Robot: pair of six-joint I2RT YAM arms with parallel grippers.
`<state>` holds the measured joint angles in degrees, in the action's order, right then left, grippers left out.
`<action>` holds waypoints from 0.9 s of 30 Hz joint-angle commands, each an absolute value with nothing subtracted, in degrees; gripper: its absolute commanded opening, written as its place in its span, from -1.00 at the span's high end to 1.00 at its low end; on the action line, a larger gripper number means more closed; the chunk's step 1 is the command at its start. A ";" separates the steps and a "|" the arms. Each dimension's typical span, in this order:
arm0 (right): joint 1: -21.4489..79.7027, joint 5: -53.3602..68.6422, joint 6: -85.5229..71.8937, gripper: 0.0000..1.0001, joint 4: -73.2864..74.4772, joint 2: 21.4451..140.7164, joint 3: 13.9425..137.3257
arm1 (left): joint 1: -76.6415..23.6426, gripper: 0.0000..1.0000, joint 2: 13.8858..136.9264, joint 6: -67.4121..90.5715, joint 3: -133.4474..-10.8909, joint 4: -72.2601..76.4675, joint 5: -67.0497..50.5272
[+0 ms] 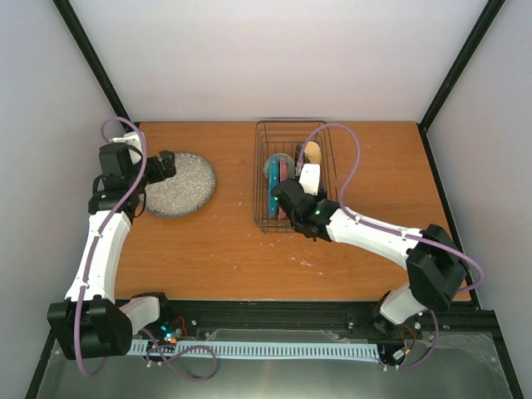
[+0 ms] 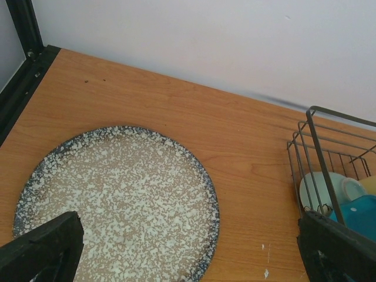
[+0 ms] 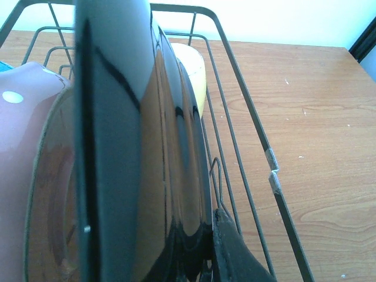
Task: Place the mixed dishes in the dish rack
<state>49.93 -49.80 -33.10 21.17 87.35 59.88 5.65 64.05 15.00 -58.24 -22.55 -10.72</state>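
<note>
The right gripper (image 1: 287, 198), pressed nearly together, pinches the glossy dark plate (image 3: 23, 147) on edge inside the dark wire dish rack (image 1: 291, 123), apparently seating it. Next it likely needs releasing. At the rack's 9 o'clock, the large grey speckled plate (image 1: 179, 184) lies flat under the spread left gripper (image 2: 188, 258).

The top camera sits above and behind the arm bases. It looks down and forward across the whole desk (image 1: 224, 249) to the back wall, far enough off to take in both arms and the dish rack (image 1: 257, 174).

The left wrist camera hangs over the desk's left side, well above the grey speckled plate (image 2: 123, 200). It faces the back wall, with the left hand (image 2: 189, 252) showing at its lower corners.

The right wrist camera is above the rack — pressed almost against the glossy dark plate (image 3: 23, 117) — and looks along the wires.

All three views share the rack.
</note>
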 commanded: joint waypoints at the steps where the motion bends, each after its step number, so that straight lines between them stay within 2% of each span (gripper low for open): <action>1: 51.06 -42.81 -30.96 0.94 28.70 88.71 57.13 | 5.31 -0.99 63.63 14.41 -60.03 -23.47 -9.89; 13: 50.99 -43.11 -37.88 0.95 33.92 88.82 55.19 | 5.36 -0.99 63.40 14.72 -60.01 -23.47 -10.64; 27: 50.65 -42.72 -27.24 0.94 30.62 92.46 55.60 | 5.35 -1.00 62.84 13.53 -60.29 -24.21 -9.13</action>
